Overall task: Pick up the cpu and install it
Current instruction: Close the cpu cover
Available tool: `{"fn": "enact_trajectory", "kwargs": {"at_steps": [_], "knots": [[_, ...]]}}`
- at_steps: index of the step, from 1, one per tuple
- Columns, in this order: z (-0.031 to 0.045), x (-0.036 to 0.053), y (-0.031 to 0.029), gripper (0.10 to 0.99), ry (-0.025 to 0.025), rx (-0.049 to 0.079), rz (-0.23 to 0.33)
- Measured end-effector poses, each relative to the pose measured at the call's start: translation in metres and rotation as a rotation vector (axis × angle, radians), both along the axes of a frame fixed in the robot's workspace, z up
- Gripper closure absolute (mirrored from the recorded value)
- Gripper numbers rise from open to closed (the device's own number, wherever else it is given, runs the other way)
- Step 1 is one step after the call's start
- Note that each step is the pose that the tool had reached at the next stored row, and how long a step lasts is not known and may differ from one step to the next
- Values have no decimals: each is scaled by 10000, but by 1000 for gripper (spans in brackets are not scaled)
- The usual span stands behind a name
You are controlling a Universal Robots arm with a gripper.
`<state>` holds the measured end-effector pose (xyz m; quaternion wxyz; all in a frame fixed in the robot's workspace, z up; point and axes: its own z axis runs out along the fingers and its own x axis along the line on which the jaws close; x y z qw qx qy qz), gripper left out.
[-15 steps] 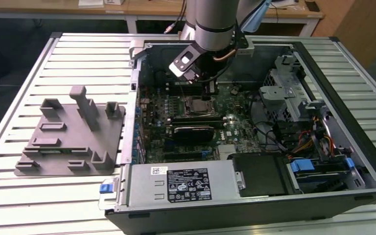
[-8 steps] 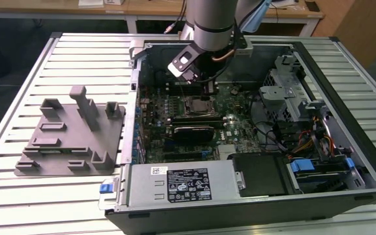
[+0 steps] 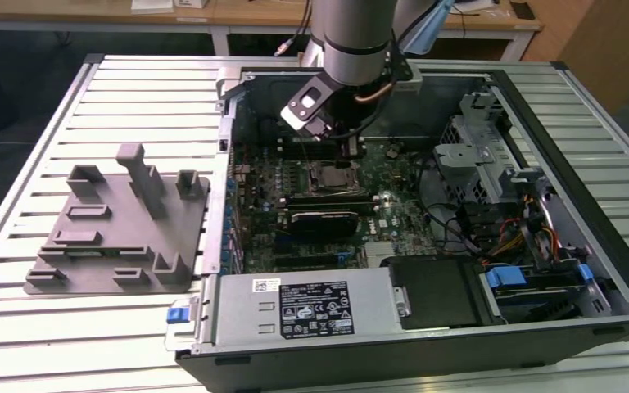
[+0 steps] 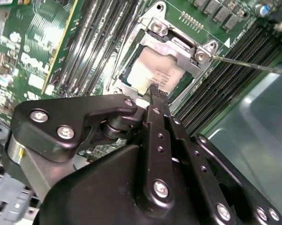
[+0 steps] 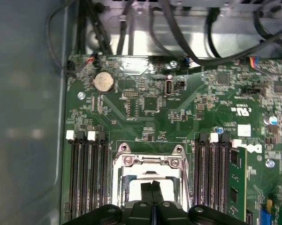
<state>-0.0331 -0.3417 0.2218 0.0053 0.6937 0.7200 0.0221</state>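
Your claw [image 5: 152, 186] is pinched shut on nothing, tips together. The cpu [image 4: 150, 70] sits in the socket frame [image 4: 178, 47] directly beneath those tips. Whether they touch it or hover just above, I can't tell.

cpu [image 4: 152, 70] partly behind gripper [image 4: 155, 90]

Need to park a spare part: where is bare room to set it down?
At the exterior view's left, bare table slats beyond the grey fixture and in front of it. The computer case is crowded: cables, drive bays, the tool over the chip.
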Motion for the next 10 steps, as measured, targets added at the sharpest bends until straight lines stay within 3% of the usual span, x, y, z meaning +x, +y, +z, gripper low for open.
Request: {"fn": "enact_trajectory", "kwargs": {"at_steps": [10], "knots": [[-4, 0, 0, 980, 0, -3, 1808]]}}
